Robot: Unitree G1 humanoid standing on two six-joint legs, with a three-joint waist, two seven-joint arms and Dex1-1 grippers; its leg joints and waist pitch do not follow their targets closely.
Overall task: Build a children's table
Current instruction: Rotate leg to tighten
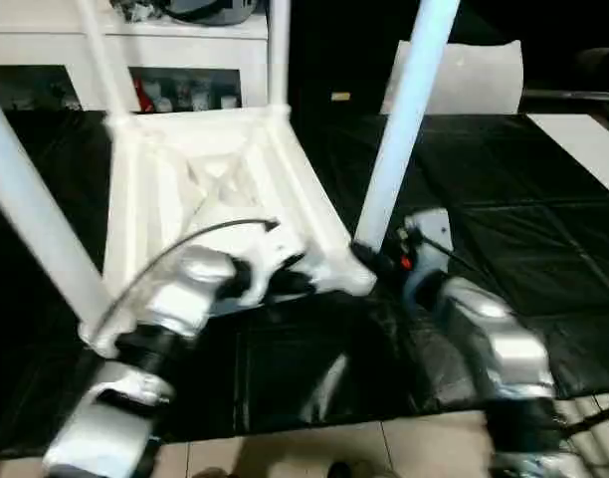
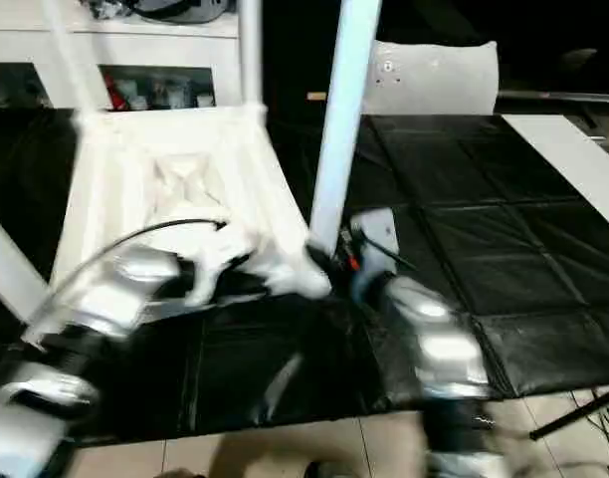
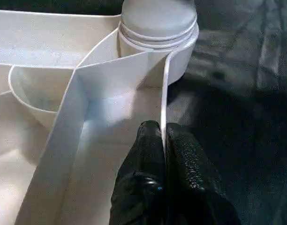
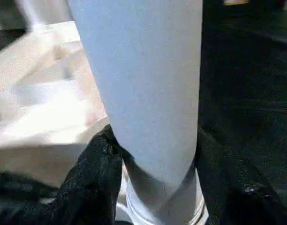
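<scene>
Upside-down tabletop [image 1: 220,189] on the black padded mat [image 1: 504,199], ribbed underside up, legs rising from the corner sockets: far ones [image 1: 278,50] upright, near-left leg [image 1: 31,219] slanting out of view, near-right leg [image 1: 404,110] leaning slightly.

Handling, as a judgement: thin-walled white plastic, light and fairly stiff, though the rim likely flexes under a hard pinch. Smooth and probably slippery on the tapered tubes, so a grip low near the socket, where the leg is widest and leverage smallest, looks safest. For the top, best taken by the rim or a rib close to a corner, not mid-span. Whole assembly probably easy to tip or slide on the mat with the long legs up.

Left gripper [image 3: 163,140]: clamped narrow on the thin upright rim of the tabletop, one finger each side, just short of the near-right corner socket [image 3: 157,42]. Left forearm [image 1: 175,299] reaching in from the near side, wrist bent inward over the near edge.

Right gripper [image 4: 155,154]: closed around the base of the near-right leg, black fingers [image 4: 94,173] on either side against the tube just above the socket. Right forearm [image 1: 484,329] coming up from the near right, wrist angled toward the corner.
</scene>
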